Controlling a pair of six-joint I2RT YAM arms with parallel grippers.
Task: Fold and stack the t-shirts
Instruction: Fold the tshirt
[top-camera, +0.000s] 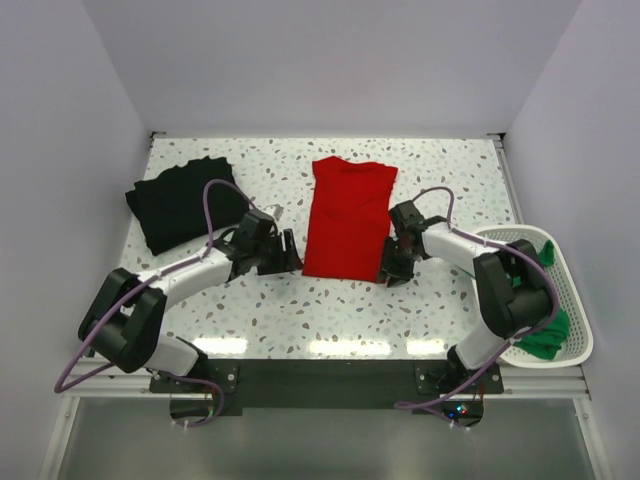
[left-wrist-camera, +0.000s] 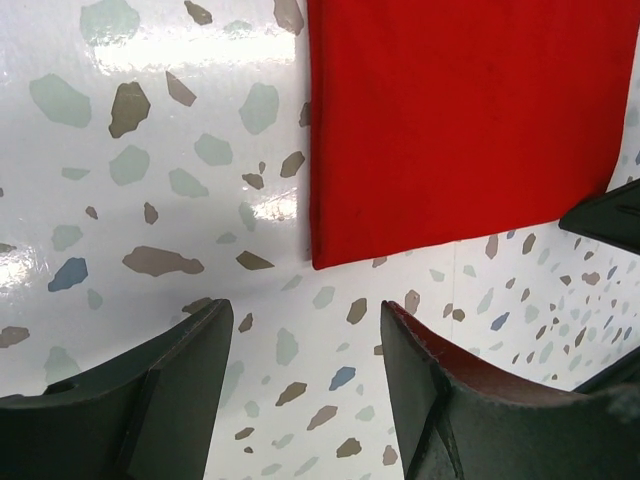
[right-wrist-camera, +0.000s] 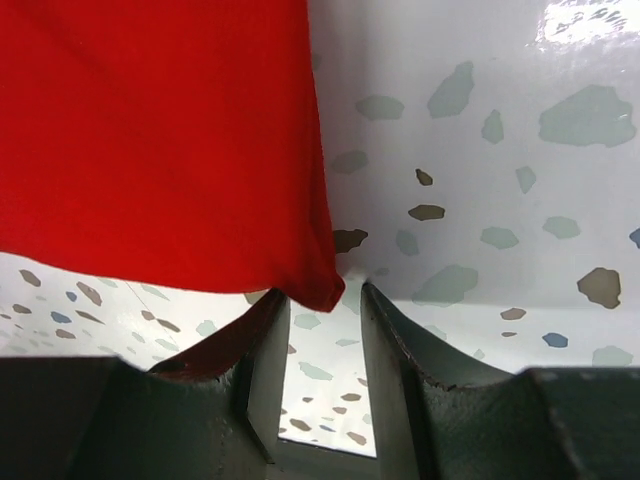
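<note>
The red t-shirt lies flat on the middle of the surface, the left gripper stands wide open and empty beside its near-left corner, and the right gripper, half open, has the near-right corner at its mouth, so both should pinch low and lift together.

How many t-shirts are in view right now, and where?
3: a red shirt flat mid-table, a black shirt at the far left, and green cloth in the basket on the right; more may be hidden there.
</note>
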